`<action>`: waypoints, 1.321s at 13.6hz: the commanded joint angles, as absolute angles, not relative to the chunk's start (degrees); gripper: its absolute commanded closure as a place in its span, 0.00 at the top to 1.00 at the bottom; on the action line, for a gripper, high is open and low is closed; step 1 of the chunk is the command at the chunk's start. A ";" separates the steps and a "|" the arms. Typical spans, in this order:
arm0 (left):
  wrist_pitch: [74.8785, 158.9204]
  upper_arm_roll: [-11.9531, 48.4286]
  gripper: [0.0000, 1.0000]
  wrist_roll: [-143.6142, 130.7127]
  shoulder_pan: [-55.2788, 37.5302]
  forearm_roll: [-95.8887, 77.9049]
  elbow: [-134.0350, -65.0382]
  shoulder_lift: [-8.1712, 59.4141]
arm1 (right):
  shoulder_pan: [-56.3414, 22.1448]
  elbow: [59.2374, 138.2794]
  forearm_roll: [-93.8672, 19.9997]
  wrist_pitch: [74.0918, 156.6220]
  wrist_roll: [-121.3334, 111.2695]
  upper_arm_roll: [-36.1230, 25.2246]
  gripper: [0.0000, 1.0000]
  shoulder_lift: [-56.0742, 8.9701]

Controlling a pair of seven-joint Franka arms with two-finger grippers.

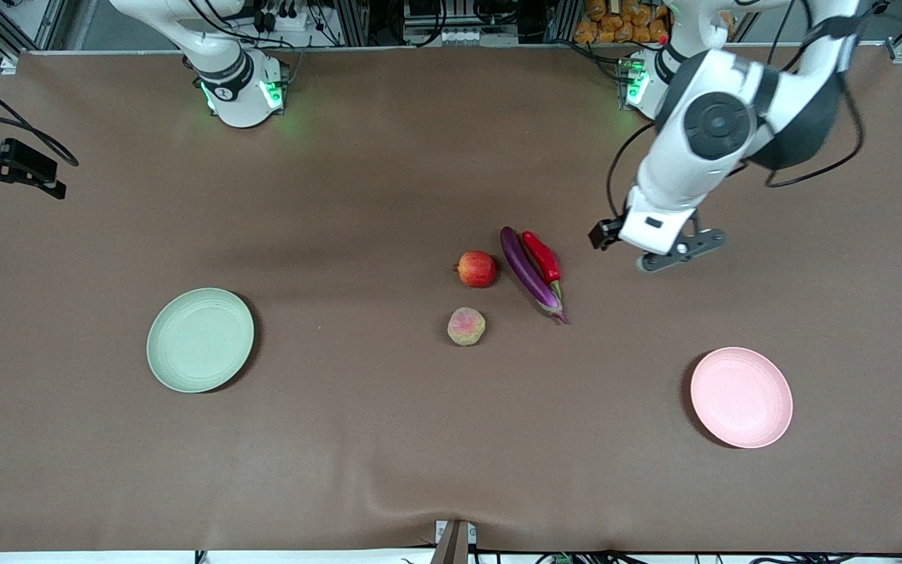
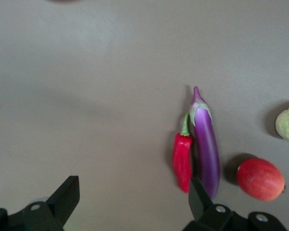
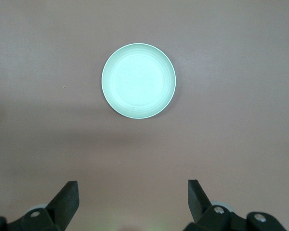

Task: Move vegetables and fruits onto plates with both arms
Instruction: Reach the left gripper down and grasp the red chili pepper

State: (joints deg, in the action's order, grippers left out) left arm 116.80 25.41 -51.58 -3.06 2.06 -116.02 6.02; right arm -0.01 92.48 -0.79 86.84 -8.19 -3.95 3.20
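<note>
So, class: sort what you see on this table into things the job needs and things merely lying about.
Job things:
- eggplant
- chili pepper
- apple
- peach
- green plate
- pink plate
- left gripper, open, over bare table beside the chili pepper
- right gripper, open, above the green plate's end

Lying about:
- brown table cover

Even overhead light, soft shadows beside the apple [image 2: 260,179] and green plate [image 1: 200,339], slightly hazy wrist views.
</note>
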 commanded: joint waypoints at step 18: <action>145.37 26.37 1.00 -80.07 -8.79 18.72 -125.42 23.91 | 0.44 92.90 -2.11 87.19 -7.65 -3.69 1.00 4.13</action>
State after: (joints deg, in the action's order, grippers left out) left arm 145.03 26.17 -78.68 -9.04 16.94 -125.60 24.12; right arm -0.01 92.48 -1.12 86.98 -8.19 -3.95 3.20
